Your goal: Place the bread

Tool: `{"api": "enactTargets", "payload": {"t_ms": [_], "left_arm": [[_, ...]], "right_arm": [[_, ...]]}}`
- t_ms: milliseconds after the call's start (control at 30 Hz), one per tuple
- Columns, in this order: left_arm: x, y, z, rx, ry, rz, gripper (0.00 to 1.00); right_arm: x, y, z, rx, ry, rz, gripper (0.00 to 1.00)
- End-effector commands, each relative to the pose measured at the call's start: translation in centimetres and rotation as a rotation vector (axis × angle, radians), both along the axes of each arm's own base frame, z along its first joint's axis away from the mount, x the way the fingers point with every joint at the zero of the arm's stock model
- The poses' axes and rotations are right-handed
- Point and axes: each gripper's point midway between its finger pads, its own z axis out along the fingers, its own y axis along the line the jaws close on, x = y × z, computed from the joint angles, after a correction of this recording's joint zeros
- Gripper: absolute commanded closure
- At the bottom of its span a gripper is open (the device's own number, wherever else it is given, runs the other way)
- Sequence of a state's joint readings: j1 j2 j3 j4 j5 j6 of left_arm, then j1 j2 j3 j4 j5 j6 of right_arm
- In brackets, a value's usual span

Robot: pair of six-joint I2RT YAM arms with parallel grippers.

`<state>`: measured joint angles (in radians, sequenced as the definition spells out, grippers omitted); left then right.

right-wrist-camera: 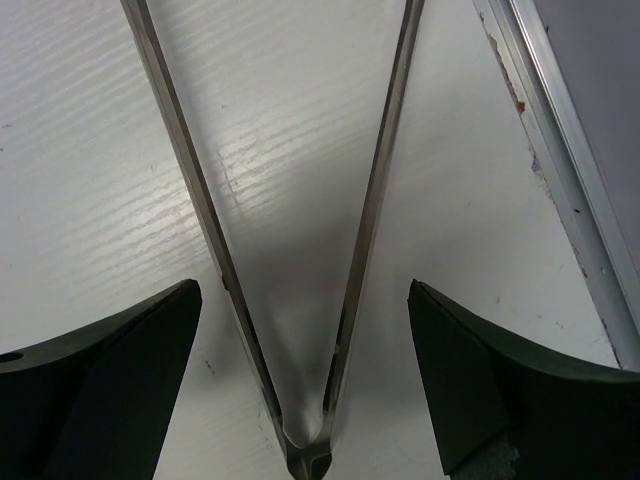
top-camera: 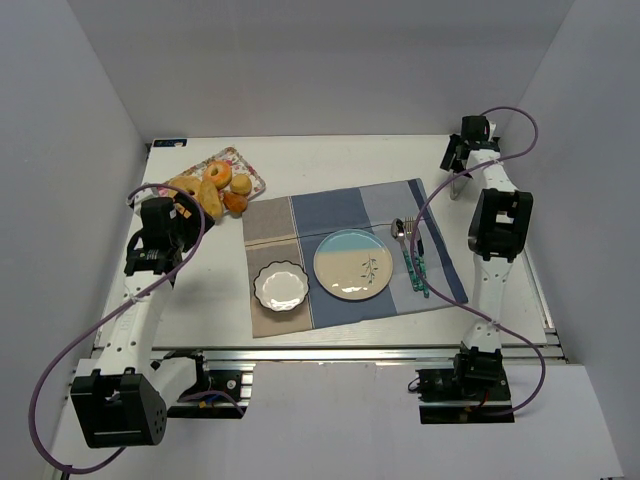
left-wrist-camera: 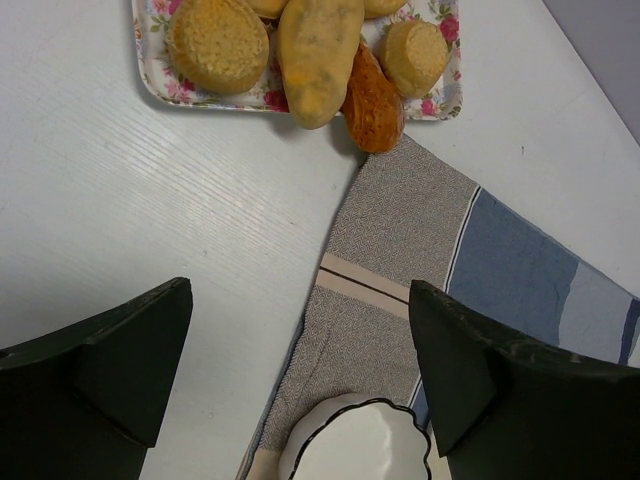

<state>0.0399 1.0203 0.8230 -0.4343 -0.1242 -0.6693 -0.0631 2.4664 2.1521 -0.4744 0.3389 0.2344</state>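
Observation:
The bread (left-wrist-camera: 318,55), a long golden-yellow roll, lies on the flowered tray (left-wrist-camera: 150,85) among round buns, with its end hanging over the tray's near rim. In the top view the bread (top-camera: 211,198) sits at the tray's near end. My left gripper (left-wrist-camera: 300,330) hovers open and empty just short of the tray, over the table and the placemat's edge. From above, the left gripper (top-camera: 187,210) is beside the pastries. My right gripper (right-wrist-camera: 300,330) is open at the far right, straddling metal tongs (right-wrist-camera: 380,180) that lie on the table.
A striped placemat (top-camera: 330,210) holds a dinner plate (top-camera: 340,250), a small scalloped white dish (top-camera: 281,286) and cutlery (top-camera: 412,255). The dish (left-wrist-camera: 355,445) is some way off from my left fingers. An orange-brown roll (left-wrist-camera: 372,100) lies against the bread. The table's metal edge rail (right-wrist-camera: 570,180) runs near the tongs.

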Motion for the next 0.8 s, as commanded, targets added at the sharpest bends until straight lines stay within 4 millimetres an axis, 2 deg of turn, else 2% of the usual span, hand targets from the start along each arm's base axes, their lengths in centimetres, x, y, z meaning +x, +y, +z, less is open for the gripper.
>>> {"api": "enactTargets", "payload": {"t_ms": [0,67,267,400,533,600,767], "left_arm": [[0.3,0.3,-0.1,0.018,-0.008,0.007,0.02],[0.4,0.4,-0.5,0.018,0.002,0.012,0.02],[0.7,0.5,-0.9,0.018,0.019,0.013,0.02],[0.7,0.5,-0.6,0.020,0.010,0.019,0.02],[0.5,0.7,-0.3,0.025,0.005,0.027,0.02],[0.4,0.8,-0.1,0.027,0.003,0.031,0.02],[0.1,1.1,0.5,0.041,-0.010,0.046,0.02]], "right_arm": [[2.7,-0.7,2.1,-0.050,-0.092,0.010,0.11],[2.9,-0.8,1.0,-0.059,-0.081,0.016,0.11],[3.7,-1.5,0.8,-0.017,-0.123,0.004,0.11],[3.9,-1.2,0.5,0.026,-0.130,0.009,0.12],[3.8,-0.5,-1.0,0.077,-0.115,0.011,0.20],[3.6,-0.5,-2.0,0.085,-0.097,0.000,0.22],[2.9,-0.5,-3.2,0.094,-0.069,-0.025,0.25]]}}
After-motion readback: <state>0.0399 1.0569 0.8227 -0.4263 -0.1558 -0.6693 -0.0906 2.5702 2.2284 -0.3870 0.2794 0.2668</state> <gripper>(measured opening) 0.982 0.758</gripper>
